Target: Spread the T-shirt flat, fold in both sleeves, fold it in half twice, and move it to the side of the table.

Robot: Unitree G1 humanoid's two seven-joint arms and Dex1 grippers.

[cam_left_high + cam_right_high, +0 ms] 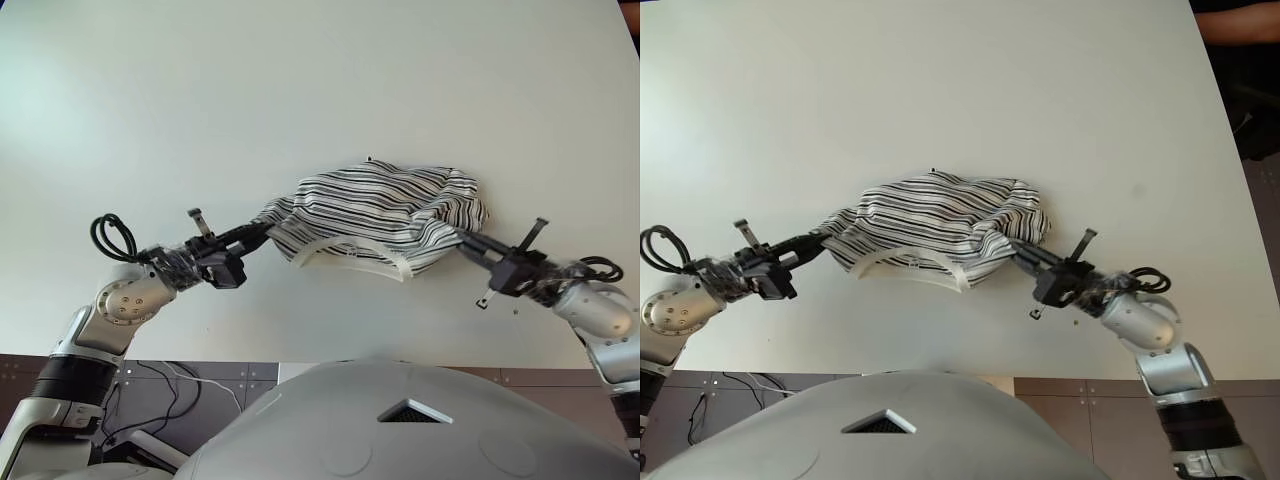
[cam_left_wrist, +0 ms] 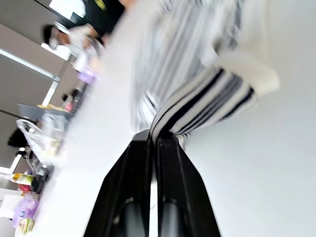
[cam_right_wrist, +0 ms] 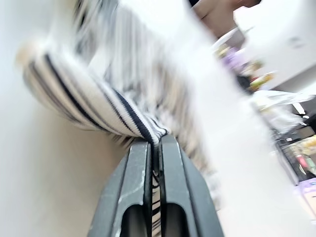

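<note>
You hold the bunched T-shirt [image 1: 380,215] between both grippers at mid-frame.
Its long axis runs left to right across the table [image 1: 300,70]. The left gripper [image 1: 262,229] is clamped on its left end and the right gripper [image 1: 466,238] on its right end, neither nearer than the other. The cloth humps up between them, so spreading it likely means drawing the ends apart.

**Arms drawn in at either side of the T-shirt [image 1: 375,205]**

The left gripper [image 1: 263,231] pinches the T-shirt's left edge, its fingers pressed together on the striped cloth. The right gripper [image 1: 466,238] pinches the right edge in the same way. Both forearms angle inward toward the T-shirt, with the elbows bent outward and nearer the robot than it.
</note>
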